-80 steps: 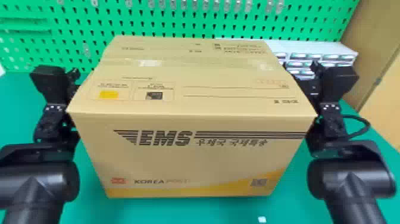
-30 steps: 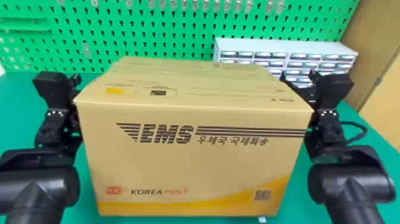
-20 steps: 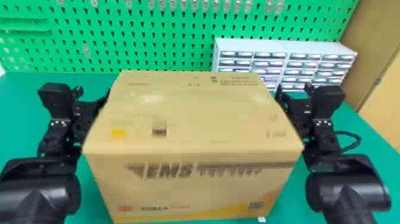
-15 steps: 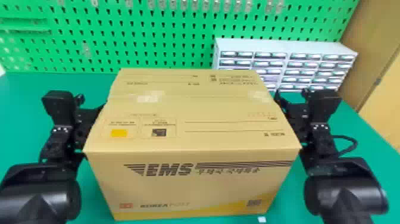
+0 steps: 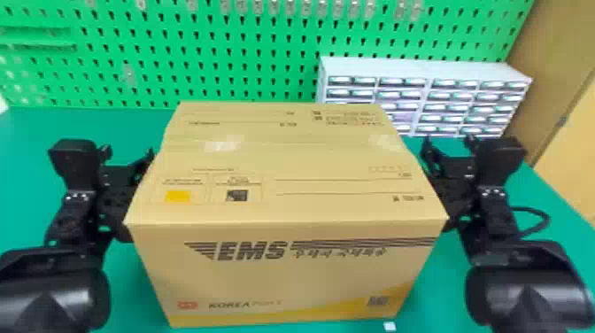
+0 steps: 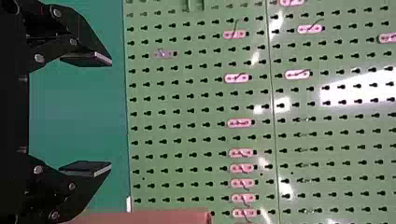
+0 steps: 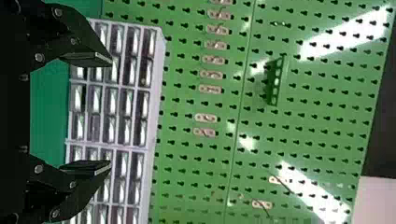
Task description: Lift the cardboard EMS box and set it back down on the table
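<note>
Your left gripper (image 5: 127,160) and right gripper (image 5: 449,152) both have their fingers spread wide. Between them you have the cardboard EMS box (image 5: 283,279), upright, tan and closed on top, with dark stripes across its front and a yellow band sweeping along the bottom.

Green pegboard (image 5: 199,62) with rows of black keyhole slots

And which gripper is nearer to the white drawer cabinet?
Right. The right gripper is in front of the cabinet; the left gripper is farther off, across the box.
</note>
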`<move>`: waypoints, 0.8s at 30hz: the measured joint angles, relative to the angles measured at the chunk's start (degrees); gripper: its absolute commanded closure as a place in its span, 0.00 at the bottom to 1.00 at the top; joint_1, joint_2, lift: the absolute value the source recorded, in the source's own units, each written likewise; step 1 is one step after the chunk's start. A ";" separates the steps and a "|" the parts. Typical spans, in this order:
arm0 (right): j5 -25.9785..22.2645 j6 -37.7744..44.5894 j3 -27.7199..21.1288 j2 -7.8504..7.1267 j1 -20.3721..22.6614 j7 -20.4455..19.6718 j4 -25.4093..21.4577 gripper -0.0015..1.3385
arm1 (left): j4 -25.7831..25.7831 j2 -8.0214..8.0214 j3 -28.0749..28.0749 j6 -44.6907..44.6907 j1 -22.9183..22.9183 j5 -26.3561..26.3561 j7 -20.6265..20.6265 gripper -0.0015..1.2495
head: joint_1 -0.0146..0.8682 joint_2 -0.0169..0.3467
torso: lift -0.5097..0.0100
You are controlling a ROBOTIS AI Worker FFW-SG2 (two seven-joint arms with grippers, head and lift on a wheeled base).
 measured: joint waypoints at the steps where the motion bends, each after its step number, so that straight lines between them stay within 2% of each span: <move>1: 0.07 0.11 -0.44 -0.02 0.23 0.00 -0.48 0.36 | -0.13 0.00 0.37 0.00 0.00 -0.02 0.00 0.37 | 0.78 0.01 | 0.78; 12: 0.88 1.64 -6.04 0.00 3.92 -0.02 -5.56 0.36 | -2.19 0.00 5.43 0.00 0.99 0.07 0.00 0.37 | 0.78 0.01 | 0.78; 24: 0.85 2.05 -9.84 0.87 7.37 0.01 -8.03 0.36 | -2.61 0.00 6.62 0.00 2.33 1.77 -0.01 0.37 | 0.78 0.01 | 0.78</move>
